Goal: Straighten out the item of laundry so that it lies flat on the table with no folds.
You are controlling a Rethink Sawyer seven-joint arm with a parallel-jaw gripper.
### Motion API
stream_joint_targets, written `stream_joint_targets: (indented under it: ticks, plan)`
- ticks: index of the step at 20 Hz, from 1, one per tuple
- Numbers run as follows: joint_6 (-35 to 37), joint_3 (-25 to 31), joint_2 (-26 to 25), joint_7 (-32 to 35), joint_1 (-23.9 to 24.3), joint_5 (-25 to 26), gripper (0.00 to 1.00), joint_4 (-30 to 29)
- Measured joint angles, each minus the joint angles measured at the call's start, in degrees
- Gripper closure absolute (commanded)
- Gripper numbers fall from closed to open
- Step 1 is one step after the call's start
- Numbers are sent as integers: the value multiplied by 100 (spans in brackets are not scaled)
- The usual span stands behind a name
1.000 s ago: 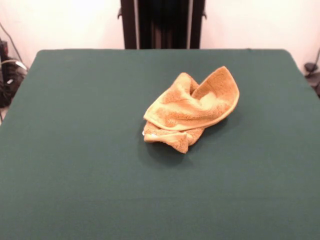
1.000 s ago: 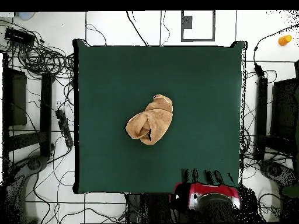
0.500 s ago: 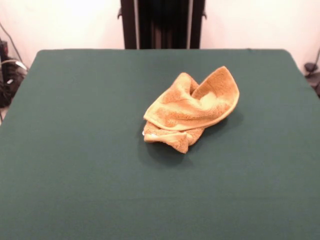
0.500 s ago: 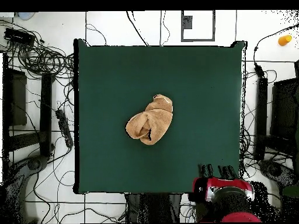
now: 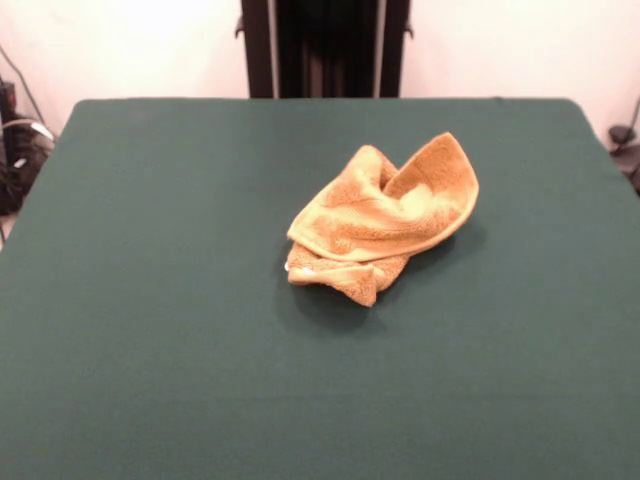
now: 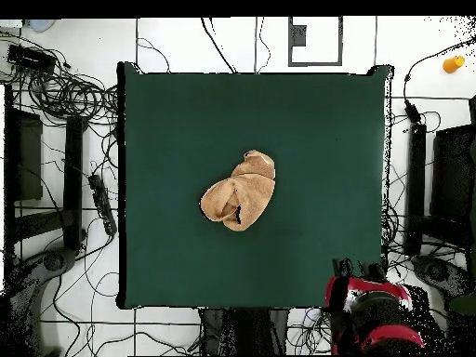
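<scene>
The golden-orange towel (image 5: 380, 220) lies crumpled near the middle of the dark green table (image 5: 150, 300), folded over itself, with one corner standing up at the right. It also shows in the overhead view (image 6: 240, 191) as a bunched lump on the table (image 6: 325, 139). The front view shows no gripper. In the overhead view a red and black part of the arm (image 6: 372, 311) sits at the table's bottom right edge, far from the towel. I can make out the gripper there.
The black pedestal (image 5: 325, 48) stands behind the table's far edge. Cables and dark equipment (image 6: 56, 139) lie on the floor beside the table. An orange object (image 6: 453, 63) is on the floor at the top right.
In the overhead view the red and black arm has moved to the right along the table's bottom edge. The towel has not moved.
</scene>
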State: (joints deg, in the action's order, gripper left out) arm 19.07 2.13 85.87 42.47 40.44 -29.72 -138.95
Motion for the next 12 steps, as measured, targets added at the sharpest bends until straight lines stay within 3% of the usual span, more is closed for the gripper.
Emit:
stream_joint_targets:
  ticks: [5,12]
  plan:
    - [-290,130,-143,-634,-4,-854,0,-386]
    - [-351,132,-373,-1839,-517,-2337,0,-784]
